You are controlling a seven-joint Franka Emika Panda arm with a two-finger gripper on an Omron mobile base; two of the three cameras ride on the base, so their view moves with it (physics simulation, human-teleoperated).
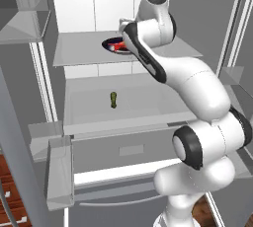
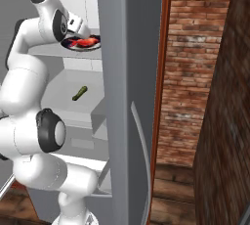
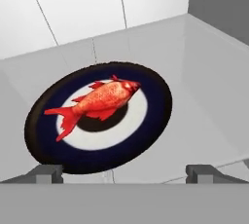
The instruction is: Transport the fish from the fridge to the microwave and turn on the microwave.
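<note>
Fridge (image 1: 74,117) stands open w/ the arm reaching in toward the upper shelf (image 1: 79,53). Fish (image 3: 99,100) lies flat on a round plate (image 3: 155,121) w/ dark rim, white ring and dark centre, which sits on that shelf near the back wall. In the hand view its head points up-right, forked tail down-left. End effector (image 3: 125,173) hovers just short of the plate's near edge, fingers (image 3: 46,173) spread wide apart, nothing between them, not touching fish or plate. From the left base view the fish (image 1: 118,47) shows as a red patch beside the wrist; same in the right base view (image 2: 86,41). One shelf lower, a small green pickle-like item (image 1: 113,99) lies alone, well apart from the plate.
</note>
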